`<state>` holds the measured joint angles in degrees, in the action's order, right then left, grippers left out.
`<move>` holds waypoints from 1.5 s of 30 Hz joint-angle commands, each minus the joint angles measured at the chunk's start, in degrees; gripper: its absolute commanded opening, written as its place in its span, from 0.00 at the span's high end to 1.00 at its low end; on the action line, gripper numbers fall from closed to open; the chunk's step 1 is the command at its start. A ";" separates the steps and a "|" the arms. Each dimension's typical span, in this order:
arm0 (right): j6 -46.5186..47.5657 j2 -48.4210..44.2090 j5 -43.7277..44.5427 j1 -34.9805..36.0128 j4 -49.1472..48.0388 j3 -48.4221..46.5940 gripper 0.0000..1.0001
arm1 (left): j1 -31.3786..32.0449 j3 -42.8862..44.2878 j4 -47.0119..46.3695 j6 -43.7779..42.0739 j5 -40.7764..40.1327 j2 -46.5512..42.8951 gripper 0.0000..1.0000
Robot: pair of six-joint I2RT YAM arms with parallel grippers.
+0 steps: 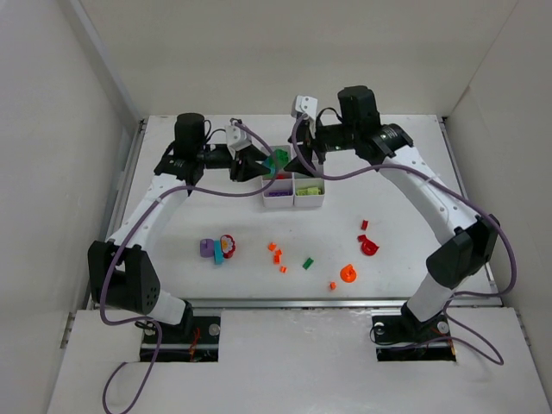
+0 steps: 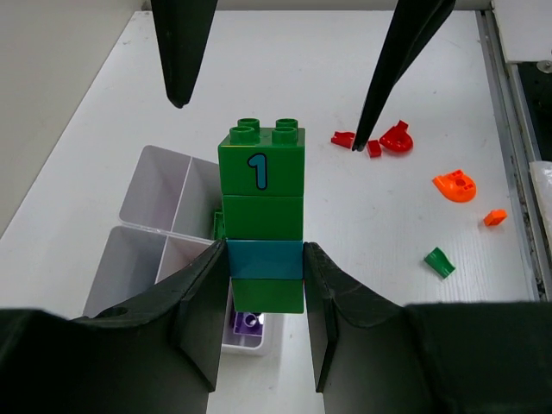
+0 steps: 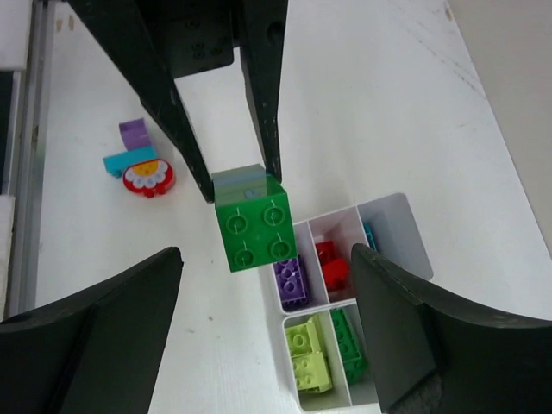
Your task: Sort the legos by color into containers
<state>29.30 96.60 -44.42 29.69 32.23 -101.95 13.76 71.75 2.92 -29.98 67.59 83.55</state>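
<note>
On the near side of the tray (image 1: pixel 294 203), loose legos lie scattered: a purple, teal and flower cluster (image 1: pixel 217 249) off to its left, orange bits (image 1: pixel 276 252) and a small green brick (image 1: pixel 307 263) straight before it, and red pieces (image 1: pixel 369 246) to its right. Inside the tray sit a purple brick (image 3: pixel 291 280), a red brick (image 3: pixel 332 263), lime bricks (image 3: pixel 304 354) and a dark green brick (image 3: pixel 348 345). Raised at the tray's far edge, my left gripper (image 2: pixel 263 254) clamps the lower part of a green stack (image 2: pixel 261 207) marked 1, while my right gripper (image 3: pixel 266 251) faces it with fingers spread wide, holding nothing

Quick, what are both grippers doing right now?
Left gripper: closed, holding the green brick stack.
Right gripper: open, holding nothing.
</note>
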 commanded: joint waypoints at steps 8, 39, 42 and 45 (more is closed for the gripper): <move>6.03 -0.62 -3.82 2.21 5.04 -1.94 0.19 | -0.05 3.14 3.59 -6.41 6.15 -1.81 1.00; 4.37 -1.49 -3.21 -0.42 3.46 -1.41 1.00 | -0.05 0.07 8.94 -11.59 3.07 -1.81 1.00; 2.79 -3.60 -4.70 -3.14 0.65 0.87 1.00 | -0.05 -0.55 11.22 -14.22 0.01 -1.81 1.00; 2.78 -4.40 -4.00 -3.68 0.12 1.40 1.00 | -0.05 -0.55 13.33 -15.37 -1.32 -1.28 1.00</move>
<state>33.04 96.47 -47.97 27.73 36.05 -100.60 14.13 71.81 12.62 -42.00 68.16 83.50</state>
